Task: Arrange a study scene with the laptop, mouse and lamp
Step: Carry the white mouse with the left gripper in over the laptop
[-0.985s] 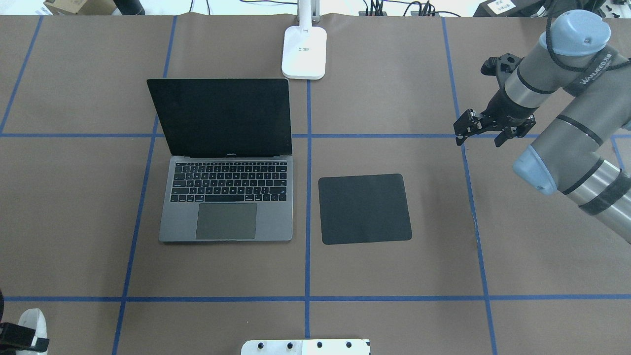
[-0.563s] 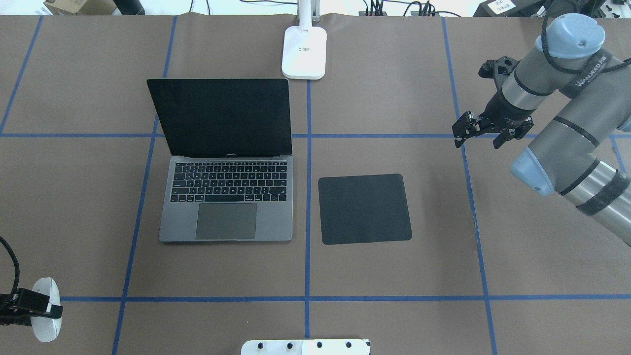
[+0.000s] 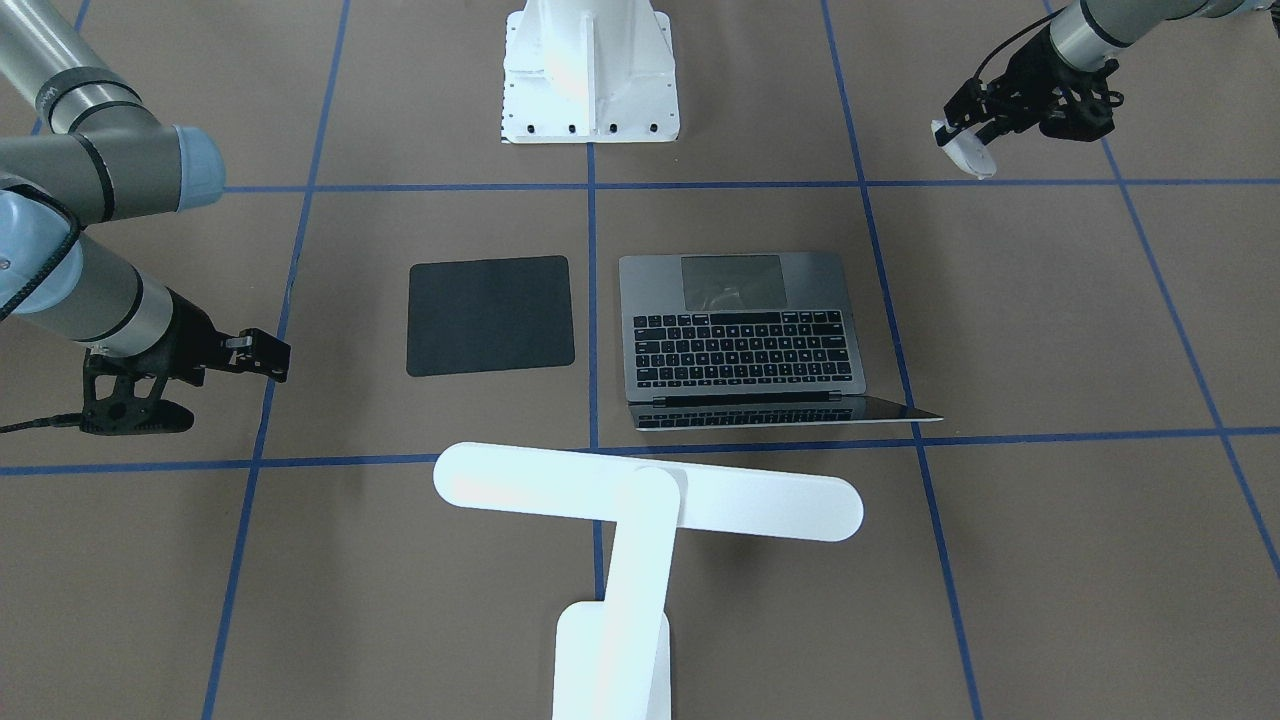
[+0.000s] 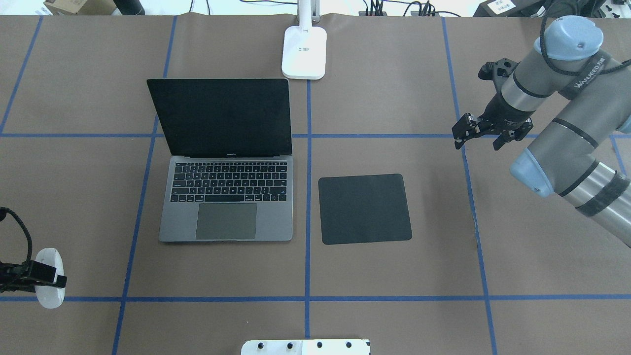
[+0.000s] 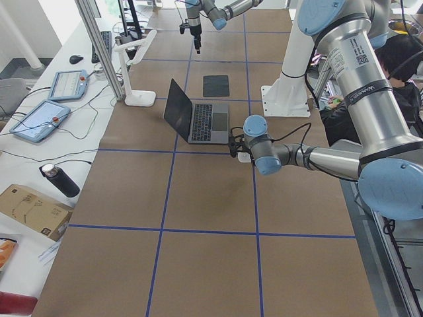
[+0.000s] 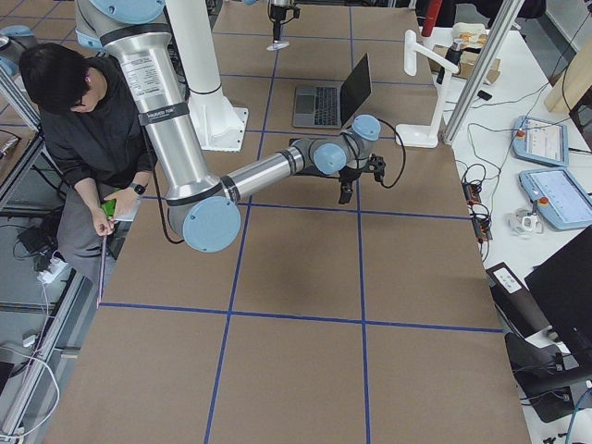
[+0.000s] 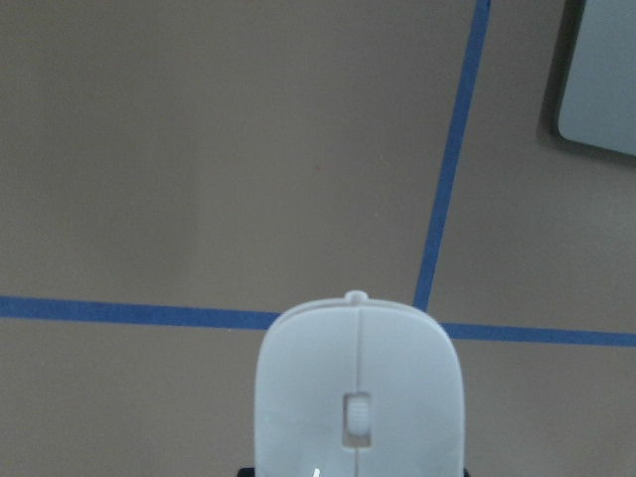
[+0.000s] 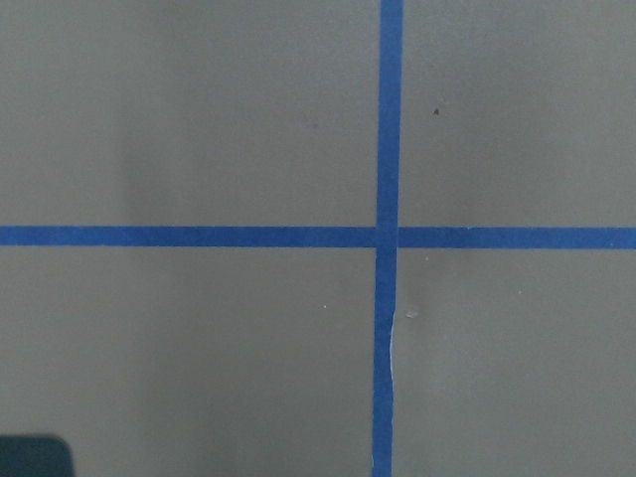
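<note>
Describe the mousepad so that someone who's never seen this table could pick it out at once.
Find the open grey laptop near the middle of the brown table. Just across the blue tape line, on the robot's right of it, lies the mousepad. It is the only flat, matte black square with rounded corners, smaller than the laptop.

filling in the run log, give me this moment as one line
left gripper: shut on mouse | right gripper: open, empty | laptop: open | mousepad: right of laptop
</note>
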Available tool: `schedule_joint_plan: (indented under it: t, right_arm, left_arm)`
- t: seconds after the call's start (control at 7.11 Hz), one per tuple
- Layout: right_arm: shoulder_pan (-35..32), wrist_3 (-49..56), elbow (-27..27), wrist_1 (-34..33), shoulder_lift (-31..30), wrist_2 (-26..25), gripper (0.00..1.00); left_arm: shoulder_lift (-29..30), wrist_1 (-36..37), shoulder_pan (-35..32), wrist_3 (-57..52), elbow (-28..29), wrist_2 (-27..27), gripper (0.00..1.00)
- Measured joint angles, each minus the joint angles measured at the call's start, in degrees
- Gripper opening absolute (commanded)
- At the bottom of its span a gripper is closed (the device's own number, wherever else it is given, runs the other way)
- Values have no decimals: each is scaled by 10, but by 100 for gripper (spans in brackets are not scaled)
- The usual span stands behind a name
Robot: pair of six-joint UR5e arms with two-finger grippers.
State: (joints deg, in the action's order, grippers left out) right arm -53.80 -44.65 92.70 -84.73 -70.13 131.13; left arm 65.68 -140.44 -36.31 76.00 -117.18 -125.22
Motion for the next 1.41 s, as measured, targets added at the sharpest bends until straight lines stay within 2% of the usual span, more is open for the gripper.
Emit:
schedule_joint_plan:
  t: [0.42, 0.98, 1.27, 1.41]
  right_arm:
    - [0, 0, -1, 0, 2, 2, 99]
    - [0, 0, -7, 0, 5, 3, 99]
    - [-5, -1, -4, 0, 2, 2, 99]
    - [-16, 6, -6, -2, -1, 0, 99]
  left_arm:
    - [104, 135, -26, -19, -4, 0, 24]
    - [316, 367, -35, -4, -15, 5, 25]
    - [428, 469, -1, 32, -7, 19, 25]
    - [468, 487, 25, 55, 9, 41, 25]
